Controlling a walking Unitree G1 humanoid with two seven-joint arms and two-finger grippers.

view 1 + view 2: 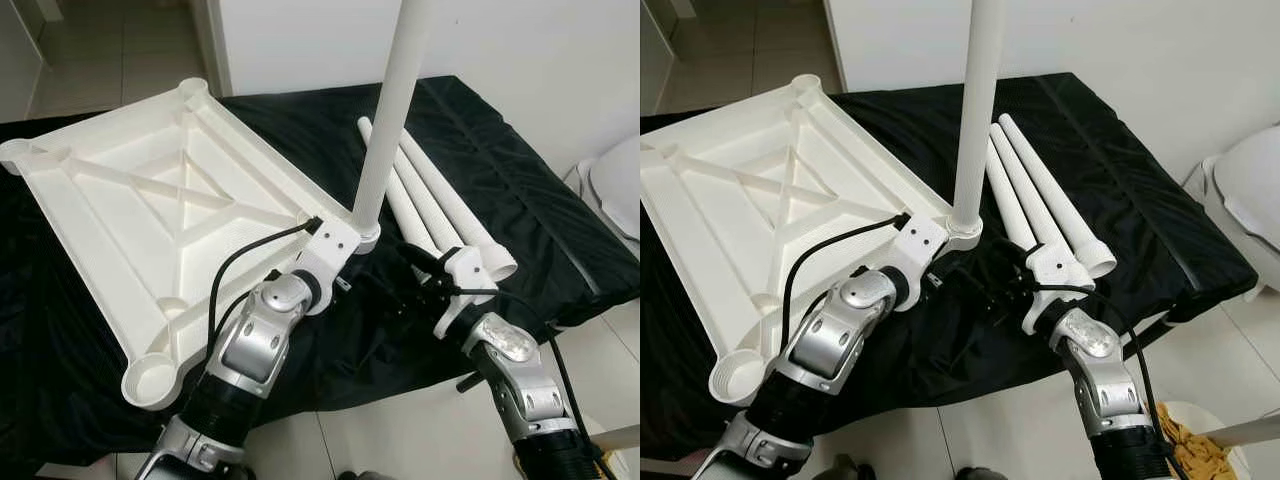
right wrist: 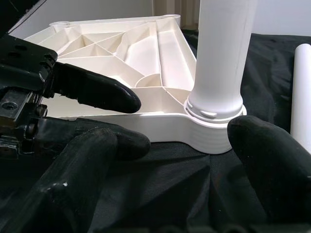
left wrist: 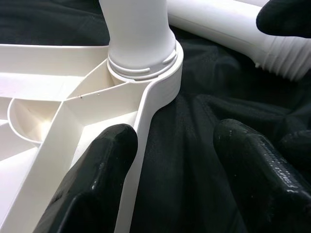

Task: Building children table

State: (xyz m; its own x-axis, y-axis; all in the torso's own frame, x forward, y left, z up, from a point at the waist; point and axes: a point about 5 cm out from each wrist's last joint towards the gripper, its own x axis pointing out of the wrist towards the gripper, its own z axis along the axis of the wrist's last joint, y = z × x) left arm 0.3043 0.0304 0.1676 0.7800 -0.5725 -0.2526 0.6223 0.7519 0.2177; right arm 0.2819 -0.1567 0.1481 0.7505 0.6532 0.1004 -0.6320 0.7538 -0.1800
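Top (image 1: 110,210): we see a white moulded plastic tabletop lying upside down on the black cloth, ribs crossing in an X, a round socket at each corner. It fills the left of the scene.
Near-left socket (image 1: 150,378): empty, threaded inside, hanging at the cloth's near edge.
Left gripper (image 3: 170,160): our fingers stand apart, released, one pad over the top's rim and the other over the cloth, just near of the seated leg's socket.
Leg (image 1: 392,110): a smooth white tube standing upright in the near-right socket (image 3: 160,73), its collar sunk into the ring; we judge it seated or nearly so, though we cannot tell whether it is fully tight.
Right gripper (image 2: 184,160): fingers spread and holding nothing, hovering low over the cloth, just right of the socket.
Spare legs (image 1: 440,205): three white tubes lying side by side to the right, ribbed threads at their near ends.
Cloth (image 1: 520,170): thin, black, wrinkled, slippery-looking.
Risk one: if the leg is not wound home, a nudge from either gripper could tilt it or cross its thread.
Risk two: the spare legs are round and could roll on the cloth when we reach for one.
Risk three: the top could slide on the cloth while we twist.
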